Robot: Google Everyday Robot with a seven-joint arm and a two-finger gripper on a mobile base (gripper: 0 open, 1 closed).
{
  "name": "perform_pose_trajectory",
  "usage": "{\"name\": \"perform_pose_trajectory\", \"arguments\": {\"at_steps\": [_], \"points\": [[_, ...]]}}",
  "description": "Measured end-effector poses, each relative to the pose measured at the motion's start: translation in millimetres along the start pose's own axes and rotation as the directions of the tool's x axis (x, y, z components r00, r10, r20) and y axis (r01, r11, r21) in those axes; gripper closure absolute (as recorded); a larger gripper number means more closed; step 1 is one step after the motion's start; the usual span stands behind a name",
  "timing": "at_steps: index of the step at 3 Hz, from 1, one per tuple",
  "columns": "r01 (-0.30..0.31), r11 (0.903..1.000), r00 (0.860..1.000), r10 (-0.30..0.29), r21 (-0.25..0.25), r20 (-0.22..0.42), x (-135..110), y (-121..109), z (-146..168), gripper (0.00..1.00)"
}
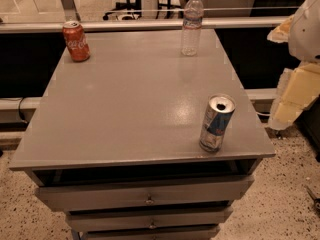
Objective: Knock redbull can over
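The redbull can (217, 123) stands upright near the front right corner of the grey table top (135, 109). It is slim, with blue and silver panels and an open silver top. My arm comes in at the right edge of the camera view, white above and pale yellow below. The gripper (292, 100) hangs beside the table's right edge, to the right of the can and apart from it, holding nothing that I can see.
An orange-red soda can (76, 41) stands at the far left corner. A clear plastic water bottle (191, 24) stands at the far right. The table has drawers (145, 196) below the front edge. A rail and office chairs lie behind it, with speckled floor around.
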State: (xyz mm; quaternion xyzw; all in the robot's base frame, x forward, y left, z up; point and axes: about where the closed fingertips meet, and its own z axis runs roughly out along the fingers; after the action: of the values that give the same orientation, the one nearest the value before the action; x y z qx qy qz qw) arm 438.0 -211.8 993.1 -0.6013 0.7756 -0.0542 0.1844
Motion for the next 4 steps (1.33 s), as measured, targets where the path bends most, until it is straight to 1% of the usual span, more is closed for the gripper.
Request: {"name": "perform_pose_trajectory", "arguments": {"at_steps": [1, 2, 3, 4], "points": [[-0.005, 1.0, 1.0, 0.005, -0.002, 0.01, 0, 1, 1, 0.0], [-0.077, 0.9964, 0.985, 0.082, -0.035, 0.15, -1, 17, 15, 0.0], [-0.132, 0.9893, 0.945, 0.145, -0.064, 0.292, -13, 30, 45, 0.0], [-0.163, 0.9851, 0.875, 0.17, -0.055, 0.453, -23, 19, 71, 0.0]]}}
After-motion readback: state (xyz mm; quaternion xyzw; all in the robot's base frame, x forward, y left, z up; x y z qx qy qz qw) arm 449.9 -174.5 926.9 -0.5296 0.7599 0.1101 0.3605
